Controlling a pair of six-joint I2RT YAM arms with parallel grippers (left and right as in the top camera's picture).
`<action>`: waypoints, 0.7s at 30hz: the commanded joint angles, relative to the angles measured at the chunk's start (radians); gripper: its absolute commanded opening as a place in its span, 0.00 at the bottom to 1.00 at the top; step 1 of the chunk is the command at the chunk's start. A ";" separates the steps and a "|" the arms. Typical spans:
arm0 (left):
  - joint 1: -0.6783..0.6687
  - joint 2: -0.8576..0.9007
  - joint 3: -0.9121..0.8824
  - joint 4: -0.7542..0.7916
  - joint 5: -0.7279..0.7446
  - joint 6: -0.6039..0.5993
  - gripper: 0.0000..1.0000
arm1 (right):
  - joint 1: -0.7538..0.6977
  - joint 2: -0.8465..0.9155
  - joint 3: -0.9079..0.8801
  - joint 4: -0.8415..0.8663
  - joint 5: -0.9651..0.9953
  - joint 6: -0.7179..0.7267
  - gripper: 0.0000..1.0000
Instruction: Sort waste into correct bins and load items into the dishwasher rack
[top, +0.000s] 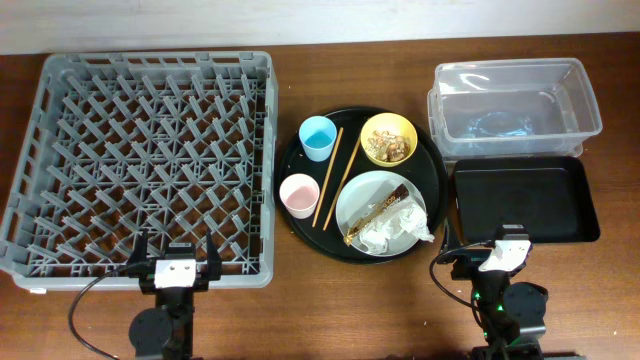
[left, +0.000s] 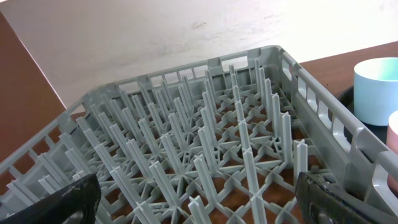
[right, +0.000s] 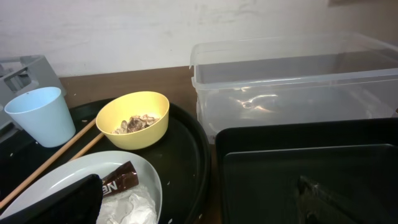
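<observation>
Tabletop (top: 350, 320) layout suits us: tray (top: 436, 176) between rack (top: 160, 58) and bins (top: 575, 215); our left gripper (left: 196, 199) and right gripper (right: 193, 199) gape empty.

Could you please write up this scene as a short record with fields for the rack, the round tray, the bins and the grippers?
rack: grey dishwasher rack, on the left, empty
centre: round black tray holding blue cup, pink cup, chopsticks, yellow bowl, plate
in bowl: food scraps
on plate: wrapper, crumpled napkin
bins: clear tub at far right; black rectangular tray nearer the robot; both empty
grippers: left gripper open, at the rack's near edge; right gripper open, at the black rectangular tray's near edge
</observation>
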 joint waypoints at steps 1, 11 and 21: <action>0.005 -0.009 -0.007 0.002 0.011 0.016 1.00 | -0.006 -0.001 -0.009 -0.002 -0.002 0.003 0.98; 0.005 -0.009 -0.007 0.002 0.011 0.016 1.00 | -0.006 0.000 -0.009 -0.002 -0.002 0.003 0.99; 0.005 -0.009 -0.007 0.002 0.011 0.016 1.00 | -0.006 0.000 -0.009 -0.002 0.005 0.003 0.98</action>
